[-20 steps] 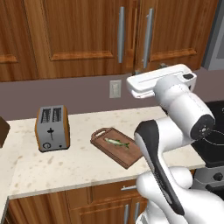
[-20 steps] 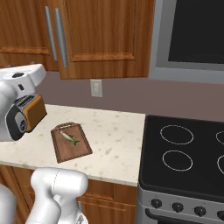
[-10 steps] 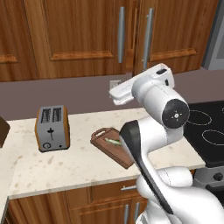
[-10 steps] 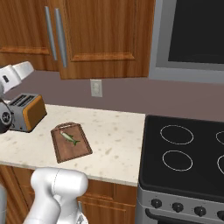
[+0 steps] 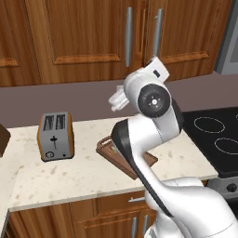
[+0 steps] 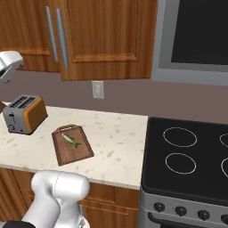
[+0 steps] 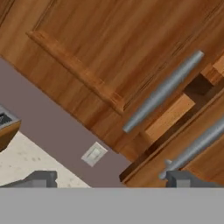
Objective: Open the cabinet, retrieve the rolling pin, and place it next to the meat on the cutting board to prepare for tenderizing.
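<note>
Meat (image 6: 71, 140) lengthwise along cutting board (image 6: 82, 154), both angled on counter.

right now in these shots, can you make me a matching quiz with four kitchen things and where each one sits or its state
Things:
1. toaster
2. fish
3. cabinet
4. wall outlet

Places or states:
A. lying on the cutting board
B. doors slightly ajar, a dark gap between them
C. on the backsplash under the cabinet
D. standing on the counter, left of the board

Pairs: 1-D, 2-A, 3-B, 4-C
</note>
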Robot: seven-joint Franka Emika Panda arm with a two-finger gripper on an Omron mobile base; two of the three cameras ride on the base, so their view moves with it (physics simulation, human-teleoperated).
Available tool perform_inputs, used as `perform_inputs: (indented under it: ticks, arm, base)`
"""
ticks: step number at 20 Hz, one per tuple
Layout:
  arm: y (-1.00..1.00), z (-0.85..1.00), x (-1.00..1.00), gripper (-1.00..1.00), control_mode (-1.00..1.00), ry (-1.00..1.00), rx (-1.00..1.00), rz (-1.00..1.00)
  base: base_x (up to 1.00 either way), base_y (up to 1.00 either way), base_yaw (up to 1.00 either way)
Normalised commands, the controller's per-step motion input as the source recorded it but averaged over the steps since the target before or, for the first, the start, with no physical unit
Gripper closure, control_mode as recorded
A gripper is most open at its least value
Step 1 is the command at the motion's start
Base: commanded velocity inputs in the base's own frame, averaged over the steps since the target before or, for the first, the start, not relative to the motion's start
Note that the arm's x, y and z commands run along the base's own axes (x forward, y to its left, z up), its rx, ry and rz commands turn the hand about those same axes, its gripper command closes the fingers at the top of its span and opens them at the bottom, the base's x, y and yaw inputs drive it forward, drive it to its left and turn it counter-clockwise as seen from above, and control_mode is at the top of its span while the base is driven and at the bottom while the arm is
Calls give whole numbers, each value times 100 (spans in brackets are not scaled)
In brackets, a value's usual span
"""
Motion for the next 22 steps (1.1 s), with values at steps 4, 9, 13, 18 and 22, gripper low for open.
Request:
perform_inputs:
  ticks: [4, 9, 13, 18, 22]
  arm:
    - [0, -14, 43, -100, -100, 10, -21, -3]
    - [-1, -35, 39, -100, -100, 4, -19, -1]
    - [-9, -31, 18, -100, -100, 2, -13, 0]
    - [-18, -13, 43, -100, -100, 6, -9, -2]
    - [-10, -3, 46, -100, -100, 6, -8, -2]
  base:
    - [0, 0, 0]
    - [0, 0, 0]
    - [0, 0, 0]
    - [0, 0, 0]
    - [0, 0, 0]
